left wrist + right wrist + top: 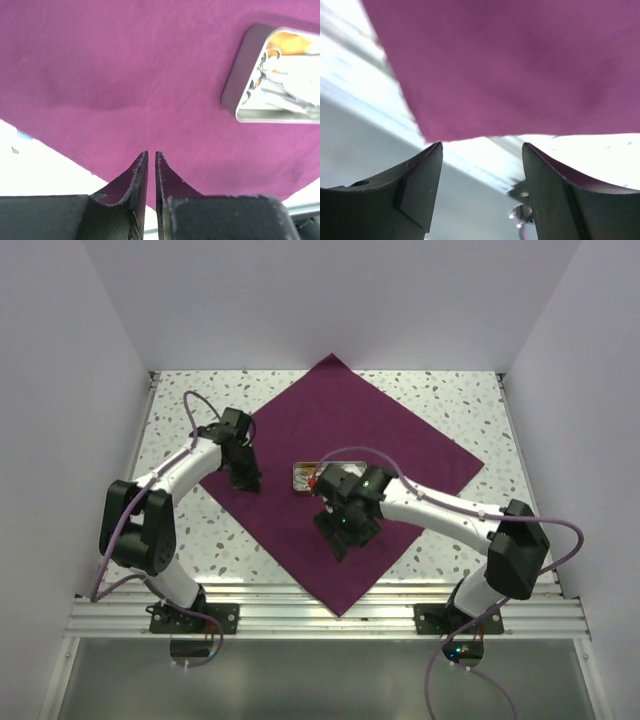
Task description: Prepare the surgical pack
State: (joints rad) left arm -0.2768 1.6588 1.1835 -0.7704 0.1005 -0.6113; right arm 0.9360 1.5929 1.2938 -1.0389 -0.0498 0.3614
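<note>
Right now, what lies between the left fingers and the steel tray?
Only bare purple cloth separates the left fingers from the steel tray, seen in the left wrist view.

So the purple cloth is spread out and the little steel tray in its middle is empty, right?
Not quite: the tray isn't empty. The left wrist view shows steel instruments and an orange piece lying inside it. The purple cloth is indeed spread out, with the tray near its middle.
</note>
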